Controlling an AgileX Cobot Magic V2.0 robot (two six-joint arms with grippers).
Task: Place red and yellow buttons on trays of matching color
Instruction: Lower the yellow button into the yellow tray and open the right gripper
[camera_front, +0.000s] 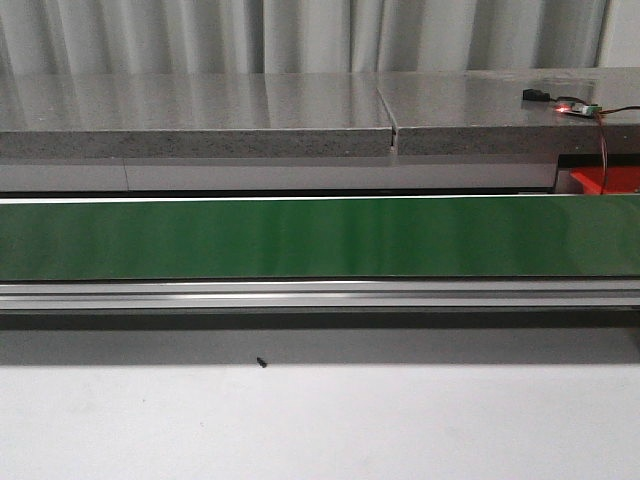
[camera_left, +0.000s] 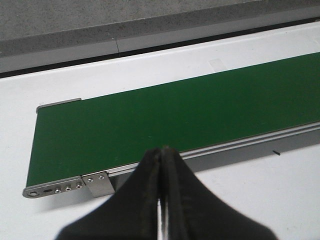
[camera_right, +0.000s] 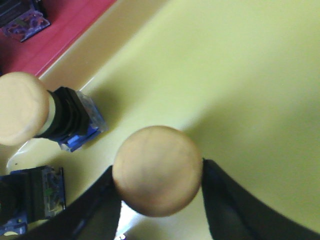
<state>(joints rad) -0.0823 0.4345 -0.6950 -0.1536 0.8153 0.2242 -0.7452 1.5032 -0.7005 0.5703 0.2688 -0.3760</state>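
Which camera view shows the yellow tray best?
The right wrist view: the yellow tray fills most of it, with yellow buttons on or over it, one between the right end effector fingers. The front and left wrist views do not show the tray.

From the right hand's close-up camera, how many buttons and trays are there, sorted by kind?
Round yellow-capped push buttons: 2, one in the right gripper, one lying on its side
Black button bodies, cap out of view: 2
Flat yellow tray: 1
Flat red tray: 1
Total: 6
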